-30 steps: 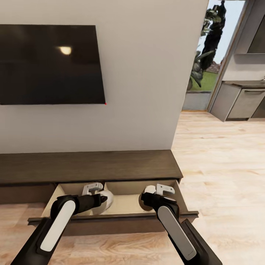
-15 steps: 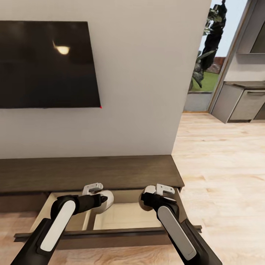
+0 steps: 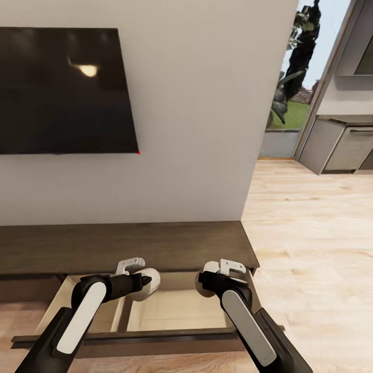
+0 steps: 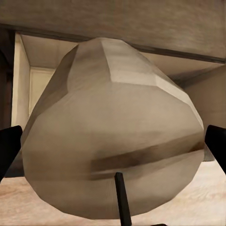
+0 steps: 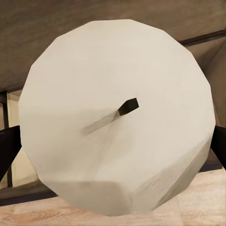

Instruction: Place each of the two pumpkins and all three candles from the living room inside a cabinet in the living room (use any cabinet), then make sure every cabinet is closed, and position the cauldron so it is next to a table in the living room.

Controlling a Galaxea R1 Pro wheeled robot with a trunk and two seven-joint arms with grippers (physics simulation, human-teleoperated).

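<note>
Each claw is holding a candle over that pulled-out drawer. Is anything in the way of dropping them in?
Nothing visible blocks it. The left gripper and right gripper each hold a candle above the cabinet's open drawer, whose pale floor looks bare below them.

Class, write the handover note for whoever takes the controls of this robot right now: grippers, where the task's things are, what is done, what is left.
Left gripper: shut on a candle, held over the cabinet's open drawer.
Right gripper: shut on a second candle, also over the open drawer.
Done: drawer pulled out; two candles in hand at the cabinet.
Left: set both candles down in the drawer, fetch the third candle and both pumpkins and put them in a cabinet, close every cabinet, move the cauldron next to a living room table.
The drawer's visible interior looks bare.
</note>
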